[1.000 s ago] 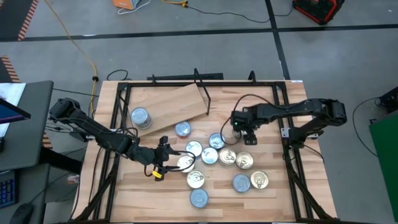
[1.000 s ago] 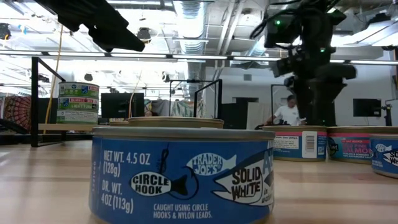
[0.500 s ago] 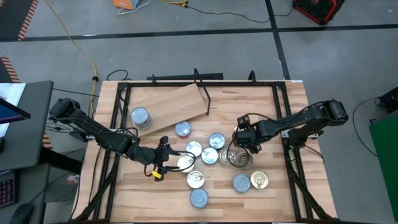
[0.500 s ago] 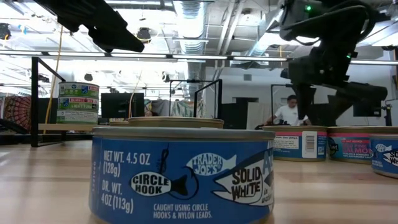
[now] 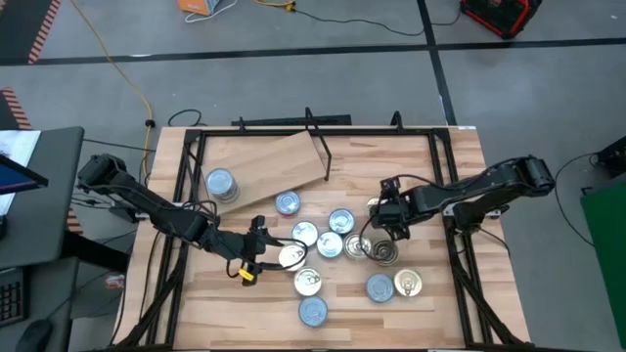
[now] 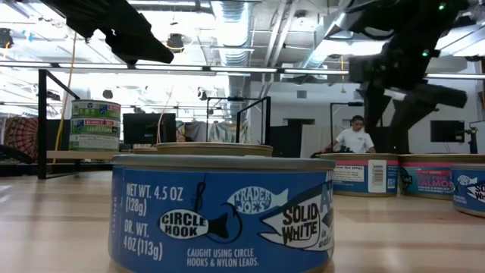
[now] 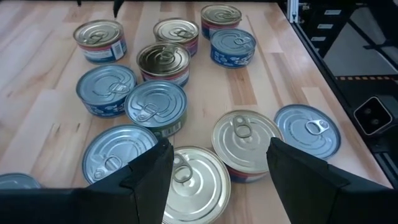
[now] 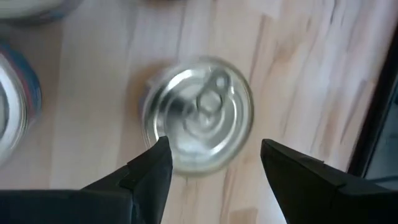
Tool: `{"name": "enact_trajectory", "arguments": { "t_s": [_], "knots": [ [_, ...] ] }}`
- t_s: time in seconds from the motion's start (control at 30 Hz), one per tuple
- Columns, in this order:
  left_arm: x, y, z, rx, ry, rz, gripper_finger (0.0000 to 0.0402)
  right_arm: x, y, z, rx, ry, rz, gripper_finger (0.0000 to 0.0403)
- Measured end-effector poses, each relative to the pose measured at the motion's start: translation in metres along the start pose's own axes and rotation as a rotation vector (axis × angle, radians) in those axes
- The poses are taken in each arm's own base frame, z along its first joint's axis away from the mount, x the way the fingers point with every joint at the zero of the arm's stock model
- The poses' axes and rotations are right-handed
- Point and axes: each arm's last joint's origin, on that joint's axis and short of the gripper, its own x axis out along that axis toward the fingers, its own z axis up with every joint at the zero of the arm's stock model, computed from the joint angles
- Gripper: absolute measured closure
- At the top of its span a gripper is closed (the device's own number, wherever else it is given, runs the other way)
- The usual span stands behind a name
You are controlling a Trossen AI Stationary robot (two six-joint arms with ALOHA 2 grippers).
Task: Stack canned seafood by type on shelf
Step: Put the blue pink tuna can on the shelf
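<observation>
Canned seafood [image 5: 342, 246] clustered mid-table, lids up, flat — round, no long axis; 2 stacked tins already on shelf [image 5: 269, 161]. Right gripper [image 5: 387, 238] poised over gold-lidded tin [image 8: 199, 115], fingers wide, straddling it — likely lining up grasp. Left gripper [image 5: 256, 250] near cluster's other side, fingers wide, empty, above silver-lidded tin [image 7: 194, 183]. Table [image 5: 460, 293] carries rest.

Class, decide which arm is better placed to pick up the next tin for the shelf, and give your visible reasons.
The right, probably. The right gripper hangs open straight above a gold-lidded tin, fingers either side. The left gripper is open too, but higher up beside the cluster, facing several crowded tins rather than one.
</observation>
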Motion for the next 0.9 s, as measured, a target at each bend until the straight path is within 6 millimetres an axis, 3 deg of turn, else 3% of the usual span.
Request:
{"name": "enact_trajectory", "arguments": {
  "t_s": [0.3, 0.67, 0.9],
  "knots": [
    [0.0, 0.0, 0.0, 0.003, 0.0, -0.001, 0.0155, -0.004, 0.015, -0.004, -0.064, 0.038, -0.033, 0.0121],
    [0.0, 0.0, 0.0, -0.005, 0.002, -0.009, 0.0155, 0.01, -0.015, -0.015, 0.489, 0.148, -0.016, 0.0122],
    [0.0, 0.0, 0.0, -0.005, 0.003, -0.01, 0.0155, 0.027, -0.027, -0.026, 0.703, 0.206, 0.065, 0.014]
  ]
}}
